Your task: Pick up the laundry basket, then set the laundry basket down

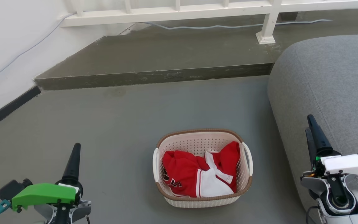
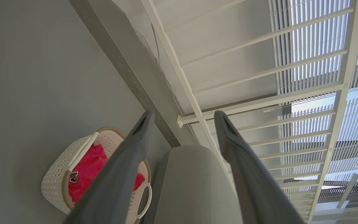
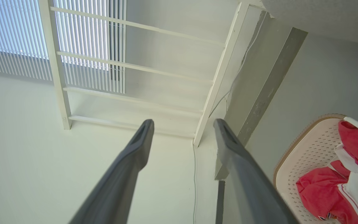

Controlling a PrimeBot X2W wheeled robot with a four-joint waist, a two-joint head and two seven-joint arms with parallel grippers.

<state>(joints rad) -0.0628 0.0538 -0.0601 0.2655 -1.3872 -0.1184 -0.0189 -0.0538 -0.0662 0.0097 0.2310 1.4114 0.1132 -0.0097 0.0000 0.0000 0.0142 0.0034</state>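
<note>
Grey concrete floor: runs back to a raised step at the rear. Grey fabric sofa: occupies the right side. Small oval cream-white perforated plastic laundry basket with brown woven-look rim: stands upright on the floor, just beside the sofa. Crumpled red-and-white garment: lies inside the basket. Left gripper and right gripper: fingers spread wide apart on each, nothing held, both apart from the basket.
</note>
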